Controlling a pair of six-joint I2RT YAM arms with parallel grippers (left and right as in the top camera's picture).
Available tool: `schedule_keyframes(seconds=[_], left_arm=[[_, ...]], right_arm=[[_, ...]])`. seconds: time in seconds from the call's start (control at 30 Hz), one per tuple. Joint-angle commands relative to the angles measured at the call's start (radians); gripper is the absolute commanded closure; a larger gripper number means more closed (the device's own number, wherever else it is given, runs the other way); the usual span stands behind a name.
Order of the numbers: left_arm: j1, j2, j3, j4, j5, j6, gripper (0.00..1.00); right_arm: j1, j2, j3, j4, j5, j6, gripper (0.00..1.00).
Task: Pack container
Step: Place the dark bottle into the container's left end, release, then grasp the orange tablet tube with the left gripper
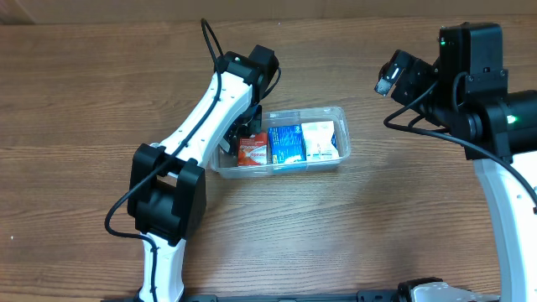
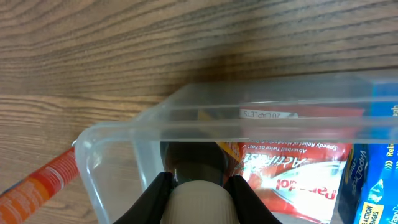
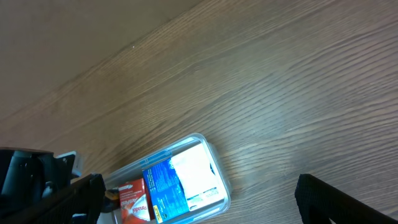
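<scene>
The left end effector (image 2: 199, 190) is clenched on a dark bottle (image 2: 193, 163) inside the left end of the container (image 1: 342, 126), mid-surface, beside a red box (image 1: 252, 149). I'd call this the placing step; next it should let go and lift straight out. The right end effector (image 1: 388, 80) hangs spread, well apart

**Work Area: Surface and Lighting**

The work area is a single wooden surface (image 1: 352, 226) that fills nearly all of every view. The finish is medium-brown wood grain with darker streaks and a faint sheen. In the overhead view the grain runs left to right.

Beyond the far edge lies a plain tan strip (image 1: 101, 8). The right wrist view likewise shows a smooth, featureless brown area past a straight edge line. Whether this is wall or floor cannot be determined.

Lighting is even and diffuse. Shadows on the surface are soft-edged and fall close to whatever casts them.
</scene>
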Motion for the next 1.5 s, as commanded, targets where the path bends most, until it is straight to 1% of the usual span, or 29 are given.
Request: schedule_keyframes(seconds=[0.0, 0.07, 0.17, 0.3, 0.47, 0.57, 0.67, 0.8, 0.9, 0.97, 1.0, 1.03, 1.13, 1.2, 1.3, 1.37, 1.4, 1.43, 1.47], left_arm=[[0.004, 0.000, 0.000, 0.017, 0.003, -0.026, 0.82], [0.005, 0.000, 0.002, 0.021, 0.011, -0.026, 0.75], [0.009, -0.013, 0.010, 0.009, 0.013, -0.026, 0.56], [0.027, -0.071, 0.035, -0.029, 0.019, -0.026, 0.41], [0.067, -0.187, 0.078, -0.093, 0.061, -0.025, 0.34], [0.119, -0.294, 0.086, -0.159, 0.056, -0.026, 0.29], [0.218, -0.379, 0.086, -0.233, 0.055, -0.026, 0.25], [0.365, -0.406, 0.083, -0.353, 0.055, -0.024, 0.24], [0.439, -0.406, 0.000, -0.347, 0.067, 0.001, 0.21], [0.456, -0.406, -0.079, -0.290, 0.137, 0.064, 0.22], [0.459, -0.406, -0.145, -0.227, 0.195, 0.108, 0.23], [0.460, -0.406, -0.211, -0.169, 0.212, 0.111, 0.25], [0.469, -0.406, -0.356, -0.025, 0.212, 0.127, 0.26], [0.484, -0.406, -0.413, 0.035, 0.211, 0.140, 0.29], [0.500, -0.406, -0.459, 0.079, 0.212, 0.145, 0.34], [0.501, -0.406, -0.478, 0.109, 0.212, 0.149, 0.48], [0.501, -0.406, -0.479, 0.118, 0.212, 0.149, 0.51], [0.501, -0.406, -0.480, 0.123, 0.213, 0.149, 0.59], [0.501, -0.406, -0.480, 0.124, 0.212, 0.149, 0.64]], right_arm=[[-0.002, -0.005, 0.008, 0.003, 0.007, 0.004, 0.00], [-0.002, -0.005, 0.008, 0.002, 0.007, 0.004, 0.00], [-0.002, -0.005, 0.008, 0.003, 0.007, 0.004, 0.00], [-0.002, -0.005, 0.008, 0.003, 0.007, 0.004, 0.00], [-0.002, -0.005, 0.008, 0.003, 0.007, 0.004, 0.00], [-0.002, -0.005, 0.008, 0.003, 0.007, 0.004, 0.00], [-0.002, -0.005, 0.008, 0.002, 0.007, 0.004, 0.00], [-0.002, -0.005, 0.008, 0.003, 0.007, 0.004, 0.00], [-0.002, -0.005, 0.008, 0.003, 0.007, 0.004, 0.00], [-0.002, -0.005, 0.008, 0.003, 0.007, 0.004, 0.00], [-0.002, -0.005, 0.008, 0.003, 0.007, 0.004, 0.00], [-0.002, -0.005, 0.008, 0.003, 0.007, 0.004, 0.00], [-0.002, -0.005, 0.008, 0.002, 0.007, 0.004, 0.00], [-0.002, -0.005, 0.008, 0.002, 0.007, 0.004, 0.00], [-0.002, -0.005, 0.008, 0.003, 0.007, 0.004, 0.00], [-0.002, -0.005, 0.008, 0.002, 0.007, 0.004, 0.00], [-0.002, -0.005, 0.008, 0.003, 0.007, 0.004, 0.00], [-0.002, -0.005, 0.008, 0.003, 0.007, 0.004, 0.00], [-0.002, -0.005, 0.008, 0.002, 0.007, 0.004, 0.00]])
